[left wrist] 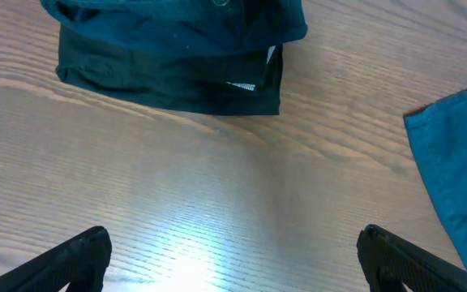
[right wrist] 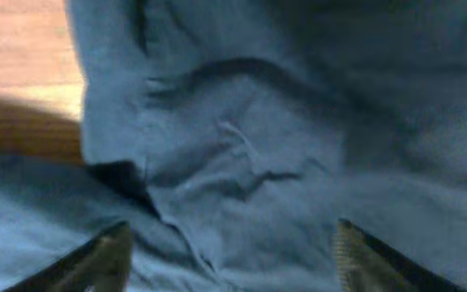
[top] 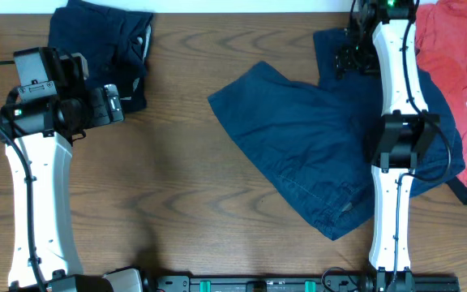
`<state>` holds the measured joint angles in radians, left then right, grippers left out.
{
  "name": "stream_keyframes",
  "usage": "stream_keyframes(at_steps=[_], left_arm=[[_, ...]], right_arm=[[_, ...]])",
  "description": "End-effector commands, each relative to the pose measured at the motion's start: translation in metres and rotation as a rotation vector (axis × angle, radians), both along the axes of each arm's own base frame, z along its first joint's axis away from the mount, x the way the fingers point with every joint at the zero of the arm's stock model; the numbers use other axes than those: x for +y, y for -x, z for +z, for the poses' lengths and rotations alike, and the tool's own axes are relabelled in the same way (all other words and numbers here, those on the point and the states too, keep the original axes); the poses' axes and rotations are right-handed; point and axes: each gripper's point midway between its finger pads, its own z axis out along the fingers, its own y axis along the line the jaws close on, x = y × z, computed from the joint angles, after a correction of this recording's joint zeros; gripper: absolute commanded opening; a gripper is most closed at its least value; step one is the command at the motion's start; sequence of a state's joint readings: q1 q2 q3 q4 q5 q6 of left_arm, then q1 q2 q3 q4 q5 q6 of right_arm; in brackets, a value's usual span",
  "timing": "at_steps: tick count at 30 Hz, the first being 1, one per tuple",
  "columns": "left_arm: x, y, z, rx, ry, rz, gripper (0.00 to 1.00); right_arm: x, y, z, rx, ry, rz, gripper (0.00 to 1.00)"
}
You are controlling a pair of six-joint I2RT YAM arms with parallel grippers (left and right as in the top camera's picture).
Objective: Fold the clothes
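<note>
navy shorts [top: 298, 146] spread out | right pincer [right wrist: 229, 251] parted above | left pincer [left wrist: 233, 259] parted

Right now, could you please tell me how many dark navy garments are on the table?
2. The folded navy garment sits at the overhead view's top left; the spread navy garment lies right of centre, partly beneath the right arm, which may hide more.
</note>
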<state>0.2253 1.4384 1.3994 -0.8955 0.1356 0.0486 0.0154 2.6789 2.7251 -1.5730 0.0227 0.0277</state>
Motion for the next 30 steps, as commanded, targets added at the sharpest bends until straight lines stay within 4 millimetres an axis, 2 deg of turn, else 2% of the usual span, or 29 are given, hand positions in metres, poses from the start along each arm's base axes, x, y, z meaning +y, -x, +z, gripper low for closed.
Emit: stream_keyframes(at_steps=[1,6,9,11,12,16,22,26,30], left_arm=[[-0.003,-0.001,0.004,-0.01,0.015,-0.002,0.98],[-0.003,-0.001,0.004,-0.009,0.014,-0.002,0.98],[-0.003,-0.001,0.004,-0.009,0.015,-0.002,0.98],[-0.003,-0.001,0.004,-0.009,0.014,-0.002,0.98],[-0.003,-0.001,0.004,-0.009,0.014,-0.002,0.98],[-0.003,-0.001,0.004,-0.009,0.014,-0.002,0.98],[-0.003,-0.001,0.004,-0.01,0.014,-0.002,0.98],[-0.003,-0.001,0.004,-0.01,0.014,-0.002,0.98],[-0.003,-0.001,0.004,-0.01,0.014,-0.002,0.98]], right_arm=[[0.003,0.002,-0.01,0.013,-0.028,-0.031,0.62],[0.014,0.0,-0.038,0.026,-0.072,-0.022,0.42],[0.025,0.0,-0.057,0.032,-0.089,-0.007,0.18],[0.03,0.0,-0.069,0.034,-0.093,0.002,0.04],[0.033,0.0,-0.074,0.035,-0.095,0.007,0.01],[0.055,0.006,-0.097,0.046,-0.153,0.069,0.01],[0.102,0.02,-0.113,0.062,-0.22,0.238,0.01],[0.15,0.027,-0.112,0.046,-0.257,0.369,0.01],[0.206,0.044,-0.111,0.041,-0.273,0.523,0.01]])
